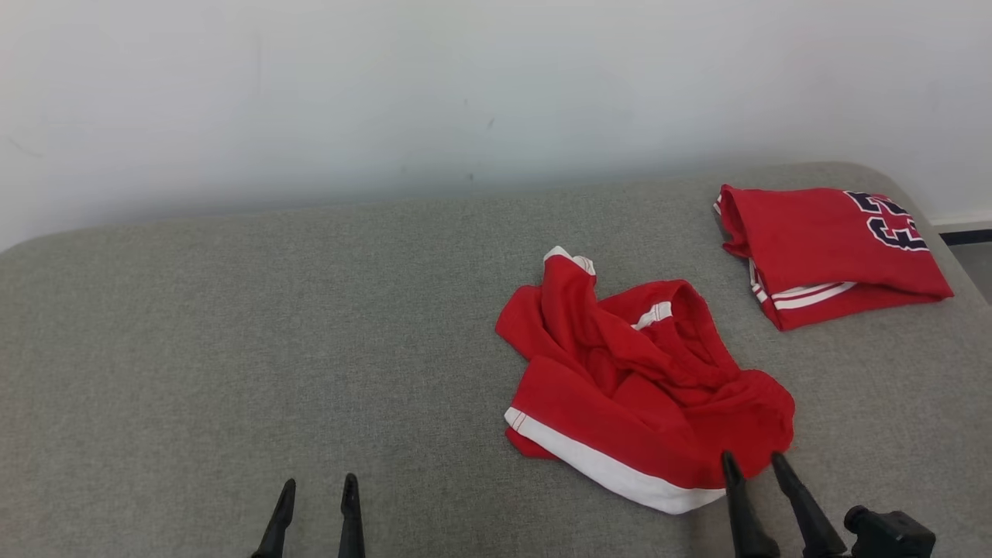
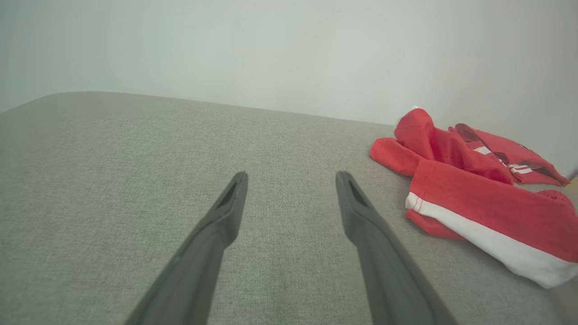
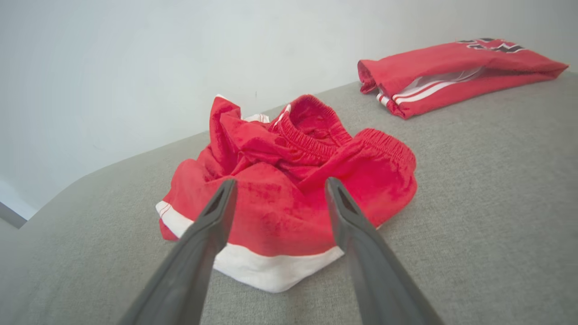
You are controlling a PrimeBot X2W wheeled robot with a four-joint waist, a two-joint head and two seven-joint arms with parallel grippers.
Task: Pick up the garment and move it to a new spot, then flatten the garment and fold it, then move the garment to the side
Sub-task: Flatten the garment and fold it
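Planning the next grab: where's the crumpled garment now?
Head view: the crumpled garment lies right of centre on the grey surface, between the right gripper and the folded garment behind.

A grey fabric-covered padded surface (image 1: 232,349) bears a crumpled red white-hemmed garment (image 1: 643,380) just ahead of the right gripper (image 1: 752,457), and a folded red jersey with dark numerals (image 1: 821,248) farther beyond.
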